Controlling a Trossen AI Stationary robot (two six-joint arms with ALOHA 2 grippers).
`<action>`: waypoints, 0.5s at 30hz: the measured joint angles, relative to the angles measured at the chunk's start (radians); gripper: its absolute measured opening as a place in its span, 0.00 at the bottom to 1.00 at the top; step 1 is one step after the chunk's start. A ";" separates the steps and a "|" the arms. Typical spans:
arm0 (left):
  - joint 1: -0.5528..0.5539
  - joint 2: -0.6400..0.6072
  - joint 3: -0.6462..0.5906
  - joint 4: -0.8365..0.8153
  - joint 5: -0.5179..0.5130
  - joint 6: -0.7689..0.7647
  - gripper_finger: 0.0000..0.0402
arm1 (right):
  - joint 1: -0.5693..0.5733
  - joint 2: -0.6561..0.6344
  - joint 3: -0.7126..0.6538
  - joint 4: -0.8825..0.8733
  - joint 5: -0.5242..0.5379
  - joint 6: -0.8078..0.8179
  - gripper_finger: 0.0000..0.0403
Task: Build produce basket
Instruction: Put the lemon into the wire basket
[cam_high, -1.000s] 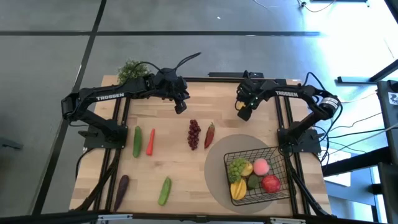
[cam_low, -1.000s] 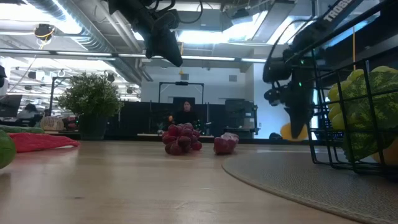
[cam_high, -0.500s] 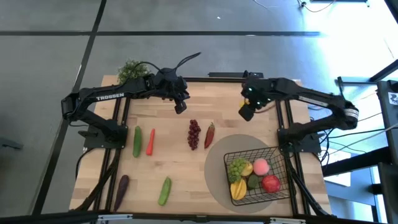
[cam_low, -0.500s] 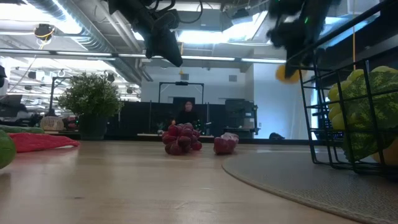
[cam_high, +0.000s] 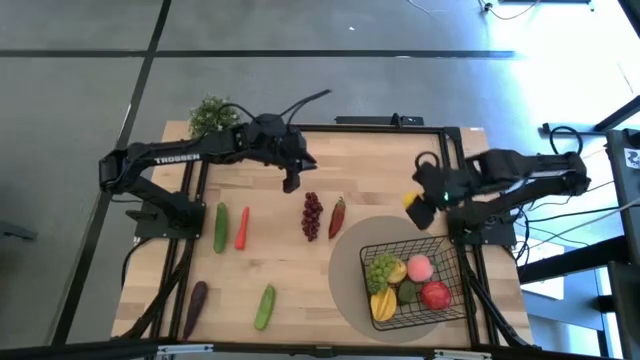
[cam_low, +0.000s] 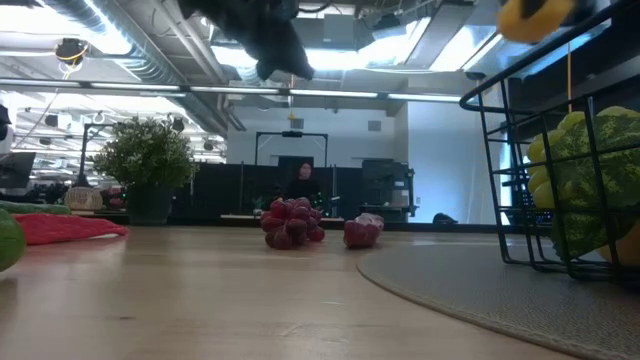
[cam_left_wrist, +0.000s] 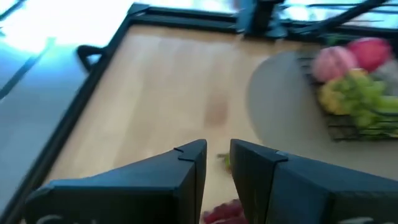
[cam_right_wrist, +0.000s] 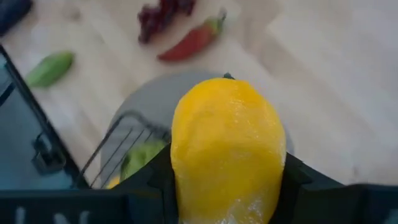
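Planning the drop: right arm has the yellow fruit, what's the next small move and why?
Probably carry it a little further until it is over the basket, then lower. The right end effector grips the yellow fruit just short of the basket's far rim, above the grey mat, not yet over the opening.

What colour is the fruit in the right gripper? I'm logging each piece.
Yellow: the fruit held by the right gripper shows best in the right wrist view.
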 joint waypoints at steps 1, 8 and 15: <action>-0.008 0.000 0.000 0.007 0.020 0.000 0.15 | 0.032 0.000 0.005 -0.026 -0.008 0.028 0.36; -0.069 0.000 0.000 0.037 0.100 -0.010 0.15 | 0.222 0.000 0.010 -0.136 -0.141 0.188 0.36; -0.117 0.000 0.000 0.094 0.100 -0.061 0.15 | 0.396 0.001 -0.035 -0.146 -0.283 0.367 0.36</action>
